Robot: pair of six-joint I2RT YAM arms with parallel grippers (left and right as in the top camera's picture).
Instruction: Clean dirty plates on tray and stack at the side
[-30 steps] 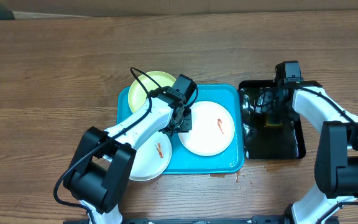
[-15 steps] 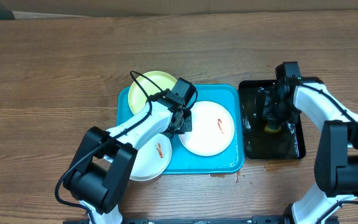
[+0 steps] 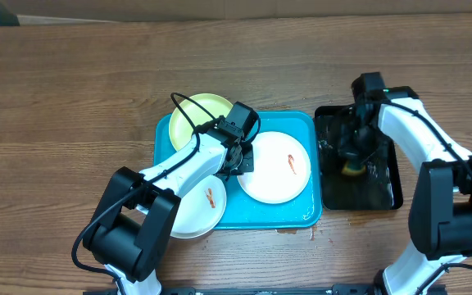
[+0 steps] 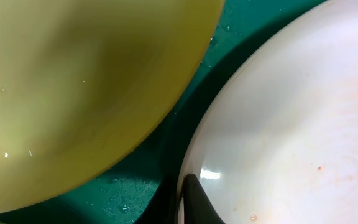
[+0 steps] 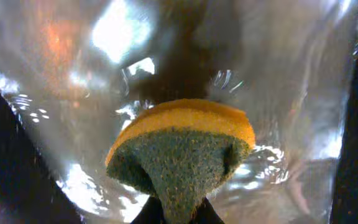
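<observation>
Moved: the right arm's wrist has swung leftward over the black tray (image 3: 388,192), both sets of jaws have closed, and the left arm and plates lie as before.
Left gripper (image 3: 240,160): closed down on the left rim of the centre white plate (image 3: 273,180). In the wrist view one black fingertip (image 4: 194,196) lies over that rim.
Right gripper (image 3: 352,154): clamped on the sponge (image 5: 182,149). It pinches the green scouring side, with the yellow layer behind it, and holds it low over the wet, glinting black tray.
Tray (image 3: 301,123): turquoise-blue with rounded corners and a raised rim, and water droplets on its floor. It sits on the wooden table (image 3: 72,98) just beside the black tray.
Centre white plate: lies flat on the tray's right half, with a short orange-brown smear a little right of its middle. Faint orange specks show close up.
Yellow-green plate (image 3: 195,115): pale and glossy, with no smear visible. It sits at the tray's back-left corner and hangs out past the rim. A strip of tray separates it from the centre white plate.
Front-left white plate (image 3: 195,217): partly under the left arm, overhanging the tray's front-left corner, with a small orange-brown smear near its middle.
</observation>
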